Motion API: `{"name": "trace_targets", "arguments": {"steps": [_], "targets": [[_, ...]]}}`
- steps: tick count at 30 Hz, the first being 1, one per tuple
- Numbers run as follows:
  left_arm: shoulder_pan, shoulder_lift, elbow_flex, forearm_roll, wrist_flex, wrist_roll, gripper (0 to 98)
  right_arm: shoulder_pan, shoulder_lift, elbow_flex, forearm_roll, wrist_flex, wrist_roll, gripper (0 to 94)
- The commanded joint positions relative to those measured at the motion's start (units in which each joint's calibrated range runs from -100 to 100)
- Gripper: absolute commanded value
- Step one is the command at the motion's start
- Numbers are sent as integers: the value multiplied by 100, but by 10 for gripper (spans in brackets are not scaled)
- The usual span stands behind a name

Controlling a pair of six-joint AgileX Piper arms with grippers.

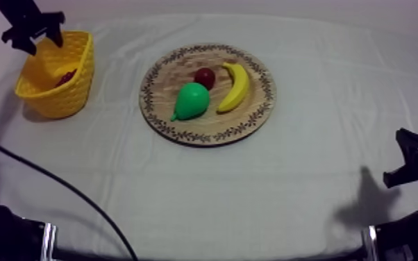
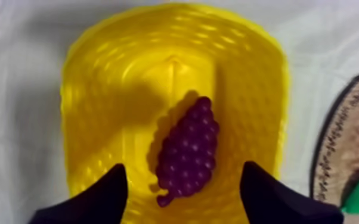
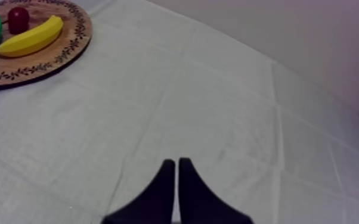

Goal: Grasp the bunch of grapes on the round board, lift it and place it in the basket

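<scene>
The purple bunch of grapes (image 2: 188, 150) lies on the floor of the yellow basket (image 2: 98, 89), and a dark bit of it (image 1: 64, 76) shows inside the basket (image 1: 73, 97) at the table's far left. My left gripper (image 1: 35, 36) hovers over the basket's far rim, open, its fingers (image 2: 98, 199) spread wide above the grapes with nothing between them. The round wooden board (image 1: 184, 128) sits mid-table. Low at the right edge, my right gripper (image 1: 410, 163) rests shut, its fingers (image 3: 164, 196) lying together as a narrow wedge over bare cloth.
On the board lie a green pear (image 1: 191, 100), a small red fruit (image 1: 205, 77) and a banana (image 1: 236, 87). The right wrist view has the board (image 3: 68, 50) with the banana (image 3: 31, 37) far off across open cloth.
</scene>
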State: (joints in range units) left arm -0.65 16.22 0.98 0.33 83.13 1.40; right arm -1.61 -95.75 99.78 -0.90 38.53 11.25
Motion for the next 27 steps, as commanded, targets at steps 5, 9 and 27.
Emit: {"name": "trace_targets", "arguments": {"steps": [5,9,27], "targets": [[130,-1428,1078,-16,-711,13,519,0,0,0,-1,2,1,3],[158,-2307,2012,-29,-1451,41,417,0,0,0,-1,2,1,3],[73,-6706,6601,-258,-4626,218,71,0,0,0,-1,2,1,3]]}}
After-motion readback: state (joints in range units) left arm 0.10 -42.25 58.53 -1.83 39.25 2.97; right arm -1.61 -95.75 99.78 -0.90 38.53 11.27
